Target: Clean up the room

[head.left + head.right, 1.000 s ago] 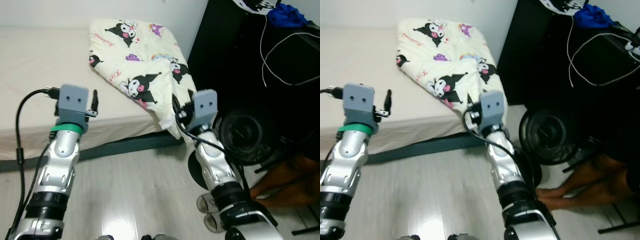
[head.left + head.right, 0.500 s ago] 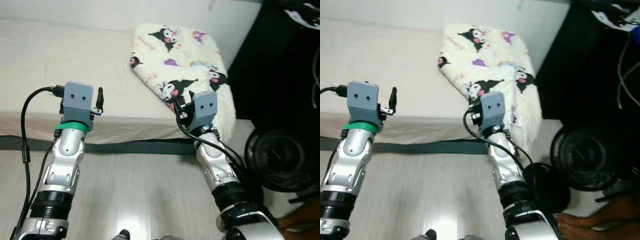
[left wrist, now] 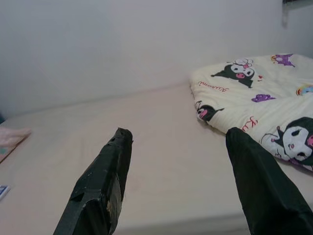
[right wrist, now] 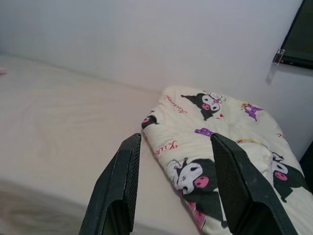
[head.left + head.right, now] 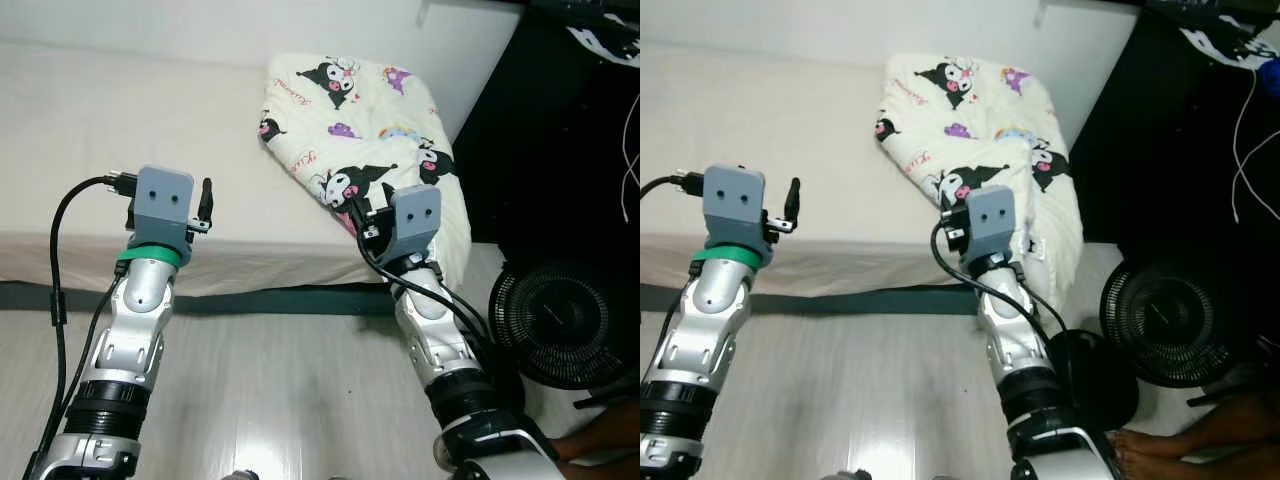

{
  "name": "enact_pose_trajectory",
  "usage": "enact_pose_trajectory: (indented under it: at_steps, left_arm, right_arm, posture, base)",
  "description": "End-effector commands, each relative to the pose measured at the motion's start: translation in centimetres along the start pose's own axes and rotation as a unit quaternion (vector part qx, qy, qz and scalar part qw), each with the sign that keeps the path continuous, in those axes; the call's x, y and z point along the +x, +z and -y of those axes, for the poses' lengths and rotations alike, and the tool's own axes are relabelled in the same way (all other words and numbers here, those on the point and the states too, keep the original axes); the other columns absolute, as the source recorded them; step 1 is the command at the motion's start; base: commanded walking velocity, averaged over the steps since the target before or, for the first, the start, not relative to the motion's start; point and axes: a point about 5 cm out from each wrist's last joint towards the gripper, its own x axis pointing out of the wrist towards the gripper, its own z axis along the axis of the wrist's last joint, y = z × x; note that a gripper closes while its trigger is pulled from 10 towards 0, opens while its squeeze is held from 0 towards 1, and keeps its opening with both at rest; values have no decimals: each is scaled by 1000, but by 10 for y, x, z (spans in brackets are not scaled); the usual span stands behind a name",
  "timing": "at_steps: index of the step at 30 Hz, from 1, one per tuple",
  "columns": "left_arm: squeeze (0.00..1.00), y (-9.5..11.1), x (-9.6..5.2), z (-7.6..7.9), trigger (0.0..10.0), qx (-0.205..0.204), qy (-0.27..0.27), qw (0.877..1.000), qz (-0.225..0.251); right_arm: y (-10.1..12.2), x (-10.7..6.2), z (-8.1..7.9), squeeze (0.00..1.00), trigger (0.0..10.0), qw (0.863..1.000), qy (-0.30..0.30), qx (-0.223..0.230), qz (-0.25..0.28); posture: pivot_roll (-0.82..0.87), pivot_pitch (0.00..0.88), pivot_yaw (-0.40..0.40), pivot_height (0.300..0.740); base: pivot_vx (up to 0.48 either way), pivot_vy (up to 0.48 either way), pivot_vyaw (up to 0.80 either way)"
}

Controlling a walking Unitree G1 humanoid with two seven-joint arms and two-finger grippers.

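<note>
Left eye view adds a round black fan (image 5: 565, 322) on floor. Wrist views: left gripper (image 3: 178, 147) & right gripper (image 4: 173, 161) jaws open, empty, over bed (image 5: 120, 130); soft cartoon-print blanket (image 5: 370, 150) lies crumpled at bed's right end.

The fan (image 5: 568, 325) is near the right edge; the right arm hides part of the blanket (image 5: 370, 130); the bed (image 5: 100, 150) runs past the left edge.

A low bed (image 5: 90, 130) with a pale sheet stands against a white wall (image 3: 122, 39), on light wood-look flooring (image 5: 280, 390), beside dark furniture (image 5: 560, 130).
</note>
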Motion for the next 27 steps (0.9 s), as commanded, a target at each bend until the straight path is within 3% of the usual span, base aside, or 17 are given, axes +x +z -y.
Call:
enact_pose_trajectory:
  at_steps: [1, 27]
  left_arm:
    - [0, 0, 1, 5, 10000, -2, -8, 1000, 0]
    - [0, 1, 3, 7, 10000, -5, -9, 1000, 1]
  right_arm:
    - [-3, -3, 5, 0, 10000, 1000, -10, 1, -7]
    - [-6, -6, 4, 0, 10000, 1000, -3, 0, -15]
  posture:
    - [-46, 55, -39, 740]
    - [-50, 48, -39, 740]
  base:
    - [480, 0, 0]
    - [366, 0, 0]
